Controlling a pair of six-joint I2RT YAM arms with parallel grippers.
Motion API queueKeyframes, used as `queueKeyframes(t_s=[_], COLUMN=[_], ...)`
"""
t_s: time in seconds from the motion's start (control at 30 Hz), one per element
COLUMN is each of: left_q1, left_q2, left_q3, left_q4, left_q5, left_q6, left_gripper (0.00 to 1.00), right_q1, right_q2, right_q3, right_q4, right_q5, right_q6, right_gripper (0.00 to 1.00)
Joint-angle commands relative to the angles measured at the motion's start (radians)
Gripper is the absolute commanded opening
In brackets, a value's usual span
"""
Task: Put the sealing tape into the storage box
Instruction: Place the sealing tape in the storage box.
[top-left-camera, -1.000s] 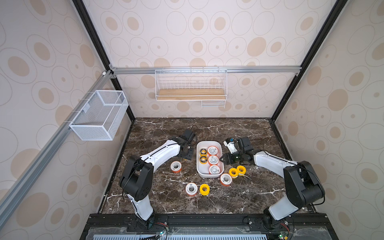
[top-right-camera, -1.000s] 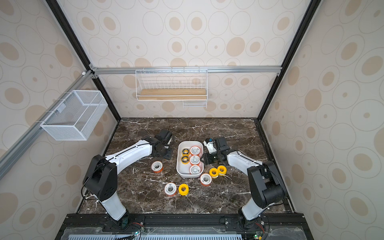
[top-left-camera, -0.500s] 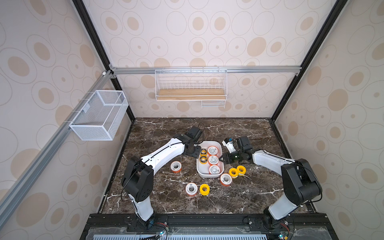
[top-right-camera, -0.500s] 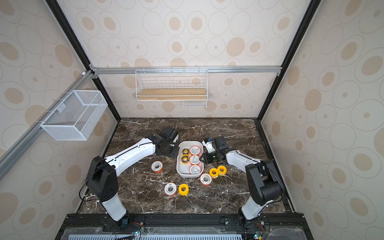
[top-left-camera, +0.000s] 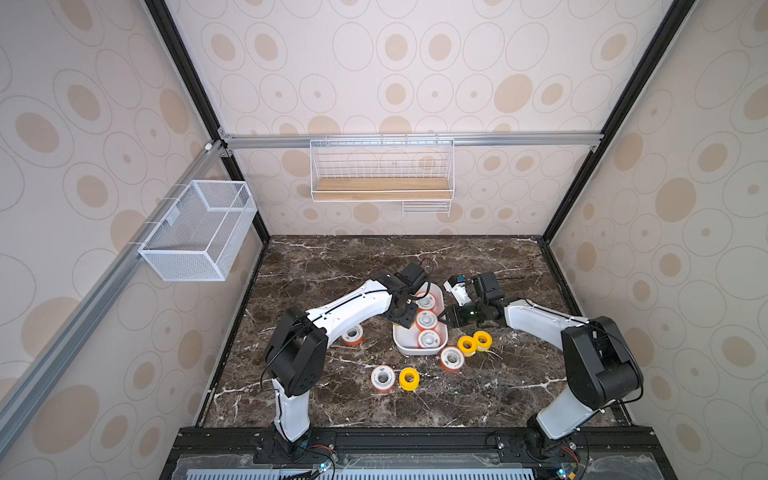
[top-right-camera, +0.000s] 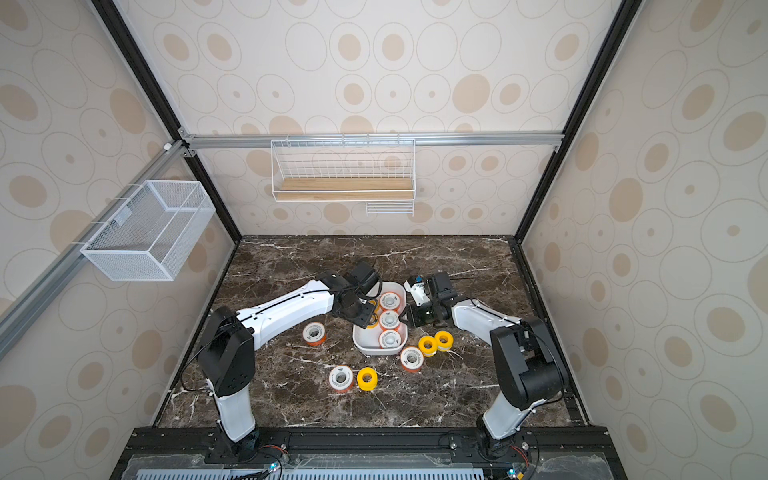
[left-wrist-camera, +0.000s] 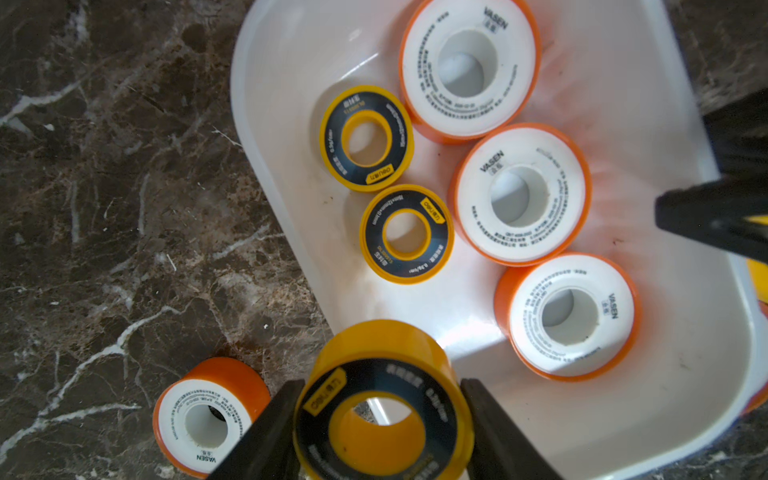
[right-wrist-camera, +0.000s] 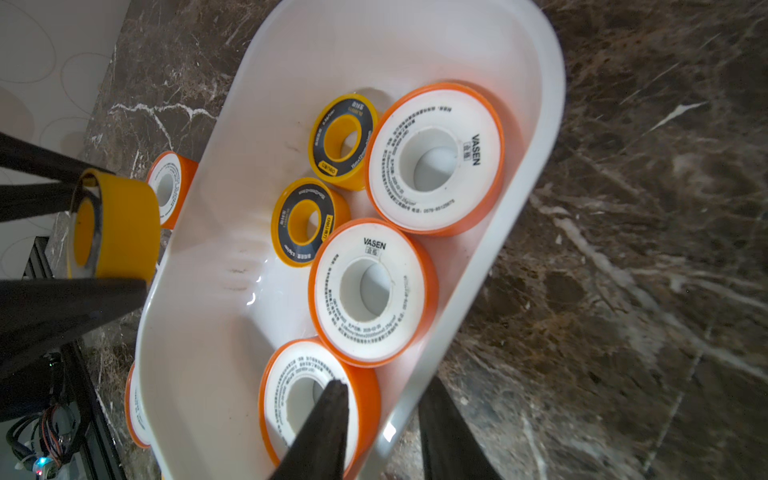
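The left gripper (left-wrist-camera: 380, 415) is clamping a yellow, dark-faced spool of sealing tape (left-wrist-camera: 374, 345) at the rim of the white plastic rounded storage box (left-wrist-camera: 291, 62) (five spools (left-wrist-camera: 519, 195) are lying inside), presumably for release. The right gripper (right-wrist-camera: 384, 386) is straddling the box wall, probably steadying it; whether it is pinching cannot be told.

White-faced spool (left-wrist-camera: 519, 195): "VASEN" is printed beside the core.
Dark-faced yellow spool (left-wrist-camera: 436, 415): a "deli" tag is carried.
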Motion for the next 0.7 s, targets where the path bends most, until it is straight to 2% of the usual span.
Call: queueKeyframes(t_s=[0.0, 0.67], left_q1=[-0.038, -0.13], left_q2=[0.021, 0.143], left_q3=[0.05, 0.114], left_q4=[-0.043, -0.107], left_q5=[-0.039, -0.128], left_q6=[0.037, 0.152], left_gripper=[0.61, 0.62], right_q1=[-0.004, -0.003], right_q2=[0.009, 0.013], right_q3=[0.02, 0.024], right_q4=[-0.013, -0.025], right_q5=[-0.017, -0.001], right_q6=[-0.003, -0.006], right_gripper=[0.34, 0.35])
